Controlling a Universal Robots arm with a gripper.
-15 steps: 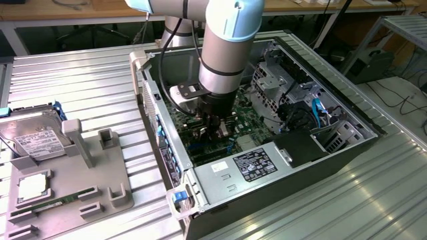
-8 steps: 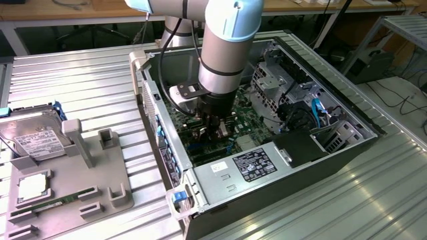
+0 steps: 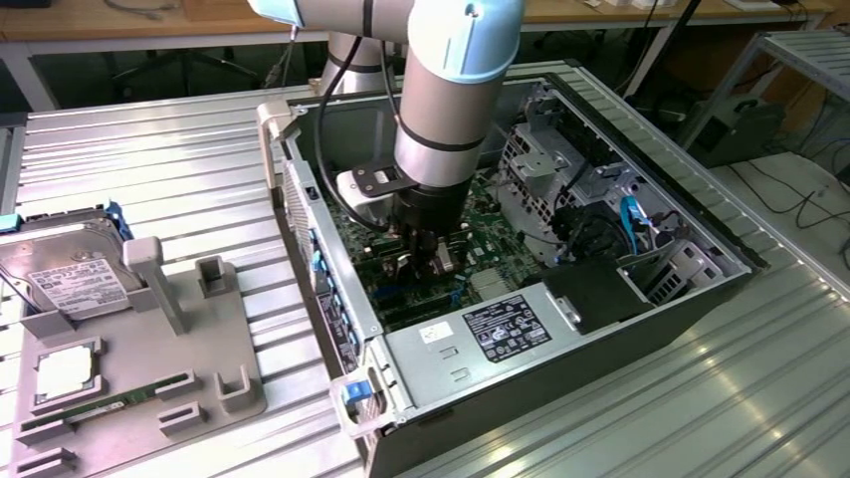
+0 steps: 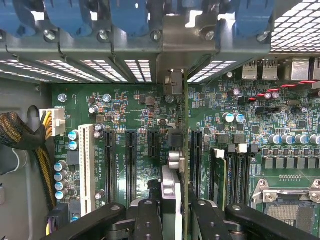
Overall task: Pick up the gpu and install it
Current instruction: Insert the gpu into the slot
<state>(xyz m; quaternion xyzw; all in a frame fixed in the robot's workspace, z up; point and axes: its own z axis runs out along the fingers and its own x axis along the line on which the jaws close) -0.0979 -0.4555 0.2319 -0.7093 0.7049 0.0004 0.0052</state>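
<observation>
Wrist view, nearest first: the gripper has its black fingers pinched on the gpu, one finger on each side of the card. The gpu appears edge-on as a thin green line standing upright on the motherboard, running from between the fingers away to the rear wall of the case. A silver heatsink-like block and a small dark connector sit against one face of the card. At the far end the card meets the metal bracket area between perforated slot covers, with blue retention clips above them. The card lies along one of the long black expansion slots; whether its edge connector is fully seated cannot be told. A white slot and several parallel black slots lie to one side, memory slots and the CPU socket to the other. A braided cable bundle ends in a white plug at the board's edge. Exterior view: the arm reaches straight down into the open computer case, gripper low over the motherboard. The power supply sits at the near end of the case. Towards the exterior view's left, well apart from the case, a grey fixture tray holds a hard drive and a memory stick.
</observation>
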